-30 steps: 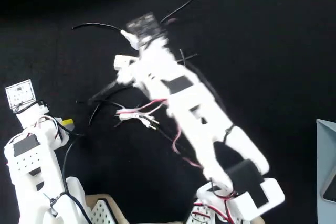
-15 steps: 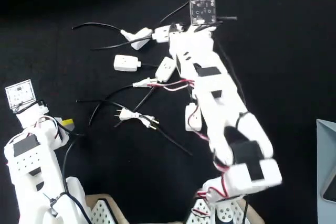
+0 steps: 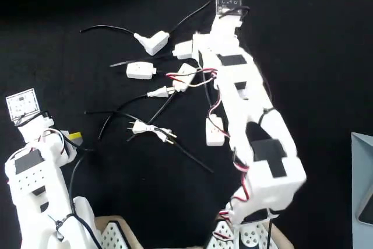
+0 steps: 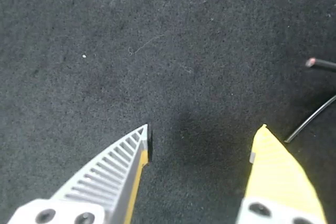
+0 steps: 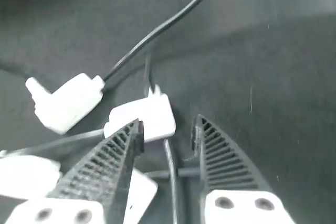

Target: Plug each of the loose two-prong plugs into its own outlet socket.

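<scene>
**Right gripper spread at a white socket**

The right gripper (image 5: 167, 129) has its jaws spread on either side of a black cable (image 5: 171, 163), with the tips just short of a white socket (image 5: 143, 118). The left gripper (image 4: 202, 135), also spread, hangs over bare black cloth (image 4: 157, 51). A loose plug (image 3: 139, 126) lies mid-table, touching no socket.

Two-prong plugs (image 3: 141, 126) lie loose mid-table, unplugged (black leads trailing). White outlet sockets (image 3: 140, 70) lie scattered toward the far edge.
</scene>
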Available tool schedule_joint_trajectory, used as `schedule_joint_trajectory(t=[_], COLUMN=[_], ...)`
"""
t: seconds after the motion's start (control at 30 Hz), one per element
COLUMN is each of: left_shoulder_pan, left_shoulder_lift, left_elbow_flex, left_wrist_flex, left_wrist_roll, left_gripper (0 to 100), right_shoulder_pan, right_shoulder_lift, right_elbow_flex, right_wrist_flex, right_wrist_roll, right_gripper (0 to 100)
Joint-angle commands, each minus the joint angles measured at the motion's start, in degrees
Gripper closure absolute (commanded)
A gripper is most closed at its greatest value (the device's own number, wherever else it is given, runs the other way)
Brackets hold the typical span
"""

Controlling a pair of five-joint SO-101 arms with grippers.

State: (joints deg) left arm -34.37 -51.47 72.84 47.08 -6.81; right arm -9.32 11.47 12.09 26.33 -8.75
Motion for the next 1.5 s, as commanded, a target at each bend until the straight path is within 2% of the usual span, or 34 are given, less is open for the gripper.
schedule_joint_trajectory(t=[0.0, 0.17, 0.3, 0.43, 0.67, 1.03, 1.47], left_shoulder_pan=[-0.5, -0.5, -0.5, -0.5, -0.5, -0.5, -0.6], left_shoulder_lift=[-1.1, -1.1, -1.1, -1.1, -1.1, -1.1, -1.1], left_elbow_flex=[-0.2, -0.2, -0.2, -0.2, -0.2, 0.3, 1.2], left_wrist_flex=[-1.1, -1.1, -1.1, -1.1, -1.1, -1.1, -2.6], left_wrist_roll=[0.4, 0.3, 0.3, 0.3, 0.3, 0.3, 0.3], left_gripper=[69, 69, 69, 69, 69, 69, 69], right_shoulder_pan=[-1.4, -8.9, -14.3, -15.9, -16.1, -20.1, -20.0], right_shoulder_lift=[-7.8, -13.1, -13.7, -12.6, -1.6, 14.4, 31.5], right_elbow_flex=[-3.2, -0.7, 2.3, 3.5, -2.8, -21.4, -43.2], right_wrist_flex=[8.7, 19.8, 23.2, 23.4, 25.0, 33.3, 45.0], right_wrist_roll=[-0.7, 1.8, 15.1, 26.4, 36.4, 41.3, 46.7], right_gripper=[84.6, 84.7, 84.7, 84.5, 84.3, 84.3, 85.1])
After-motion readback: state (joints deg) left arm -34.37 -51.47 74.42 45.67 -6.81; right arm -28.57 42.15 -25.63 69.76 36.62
